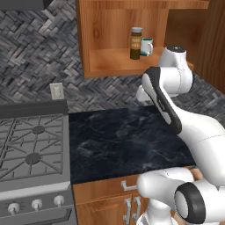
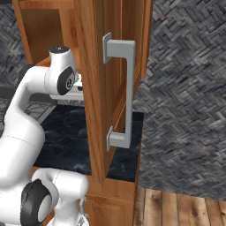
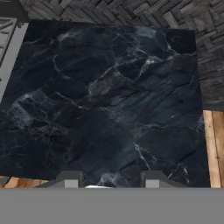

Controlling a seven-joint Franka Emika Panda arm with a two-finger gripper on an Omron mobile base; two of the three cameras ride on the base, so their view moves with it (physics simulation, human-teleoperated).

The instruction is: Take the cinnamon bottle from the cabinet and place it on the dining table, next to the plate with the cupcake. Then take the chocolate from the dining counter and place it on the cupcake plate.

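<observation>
So the arm (image 1: 176,110) is folded up over the dark marble bench (image 1: 123,140), elbow high, with the wrist tucked down at about 3 o'clock in the left base view. The hand (image 3: 108,183) looks down at the bench, and its two fingertips (image 3: 70,180) poke up at 6 o'clock in the hand view. They're spread wide apart and aren't pinching anything, just bare marble below them.

The bottle (image 1: 136,43) is still in the open cabinet (image 1: 110,61), standing upright on the shelf at roughly 12 o'clock in the left base view, above the arm. A white mug (image 1: 146,46) sits right beside it at its 3 o'clock, so close they look like they're touching.

The stove (image 1: 33,149) fills the 9 o'clock side of the bench, with a wall outlet (image 1: 56,91) on the herringbone backsplash above it.

In the right base view the open cabinet door (image 2: 110,88) stands edge-on in the middle, its grey handle (image 2: 123,92) facing the camera, with the arm at its 9 o'clock.
</observation>
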